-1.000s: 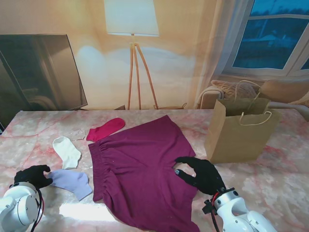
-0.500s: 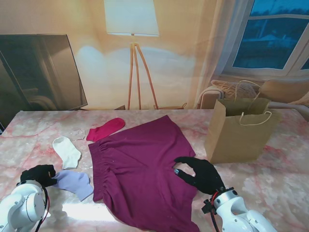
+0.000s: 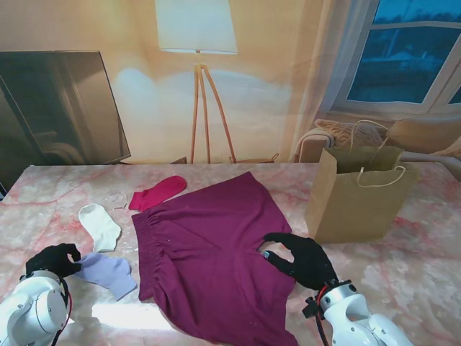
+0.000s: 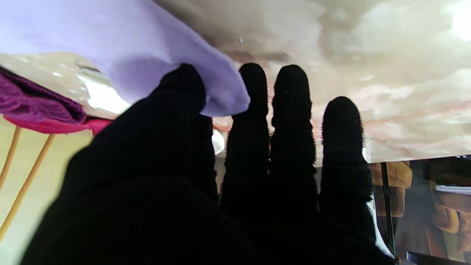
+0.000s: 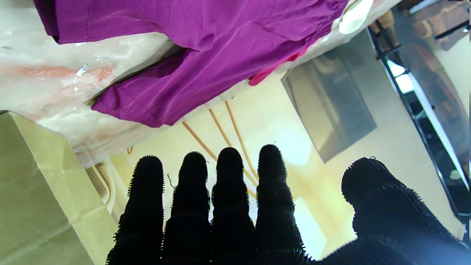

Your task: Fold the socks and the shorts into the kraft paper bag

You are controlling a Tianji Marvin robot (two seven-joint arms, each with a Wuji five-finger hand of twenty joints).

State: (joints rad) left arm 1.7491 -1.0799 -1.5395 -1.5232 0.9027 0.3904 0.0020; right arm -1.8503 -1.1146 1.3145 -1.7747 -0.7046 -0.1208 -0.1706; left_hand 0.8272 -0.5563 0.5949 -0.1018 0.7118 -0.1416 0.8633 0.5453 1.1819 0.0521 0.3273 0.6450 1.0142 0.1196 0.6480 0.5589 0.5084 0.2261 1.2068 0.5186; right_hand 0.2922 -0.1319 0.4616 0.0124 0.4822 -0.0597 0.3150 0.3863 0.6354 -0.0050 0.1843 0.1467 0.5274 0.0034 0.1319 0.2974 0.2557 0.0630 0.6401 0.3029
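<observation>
Lower left of frame, the left hand (image 3: 52, 260) pinches the lilac sock (image 3: 108, 272); the right hand (image 3: 302, 259), released, hovers over the shorts (image 3: 209, 252). Folding the sock likely comes next.

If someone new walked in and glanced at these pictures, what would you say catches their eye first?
Most striking are the magenta shorts, spread flat across the middle of the table, with the black-gloved right hand at their right edge. Next comes the upright kraft paper bag to the right. On the left lie three socks: red, white and lavender, the last beside the left hand.
</observation>
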